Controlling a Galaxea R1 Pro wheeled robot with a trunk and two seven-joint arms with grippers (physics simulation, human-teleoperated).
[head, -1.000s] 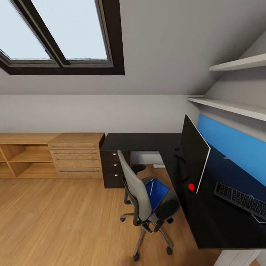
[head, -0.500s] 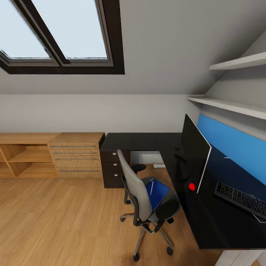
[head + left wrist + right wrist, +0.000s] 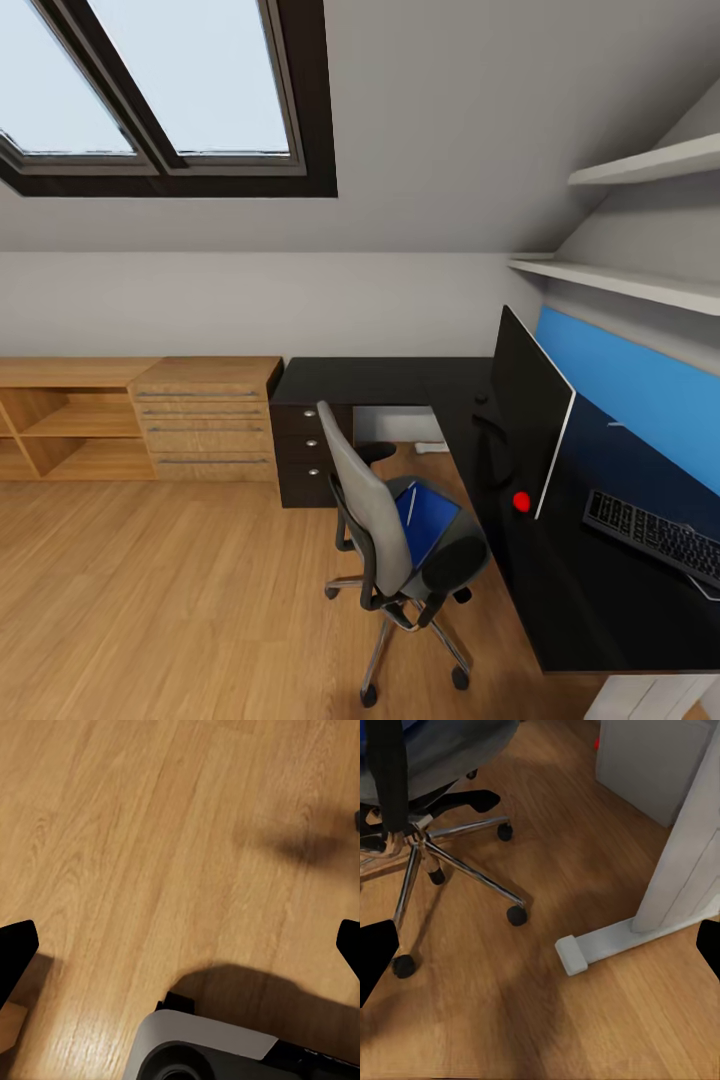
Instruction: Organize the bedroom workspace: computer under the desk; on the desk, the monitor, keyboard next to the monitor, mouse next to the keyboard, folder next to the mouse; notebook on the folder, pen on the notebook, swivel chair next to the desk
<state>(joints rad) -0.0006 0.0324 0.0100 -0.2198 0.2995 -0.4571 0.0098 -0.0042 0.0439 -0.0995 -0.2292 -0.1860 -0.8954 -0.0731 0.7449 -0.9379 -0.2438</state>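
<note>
Where the sloped grey ceiling meets the wall, the head view takes in the bedroom: a dark-framed skylight [image 3: 170, 90] above, light wood floor [image 3: 170, 600] below; an L-shaped desk [image 3: 590, 610] with a black top fills the corner, its blue back panel [image 3: 640, 385] running along the right wall under two pale shelves [image 3: 620, 285]; a dark three-drawer unit [image 3: 308, 448] with round silver knobs stands under its far wing, beside a low light-wood cabinet [image 3: 140, 420]; on the desk a large thin monitor [image 3: 525, 415] stands edge-on, black face, pale rim, a small red dot at its lower corner; a flat keyboard [image 3: 655, 535] with dark keys lies on the desk beyond it, nearer the blue panel; the swivel chair [image 3: 400, 545], grey back and seat, black armrests, chrome star base on castors, stands just beside the desk's inner edge; on its seat lies the bright blue folder [image 3: 428, 520], with a thin white pen [image 3: 410, 505] resting across it.

From the left wrist view, the left gripper [image 3: 180, 945] hangs over bare floor boards, its dark fingertips [image 3: 15, 952] spread wide with nothing between them; part of the robot's grey base [image 3: 202, 1050] shows beneath.

From the right wrist view, the right gripper [image 3: 540, 952] likewise has its jaws spread wide and empty; beyond it are the chair's chrome legs and black castors, and the desk's white pedestal leg [image 3: 675, 870] with its foot on the floor.
</note>
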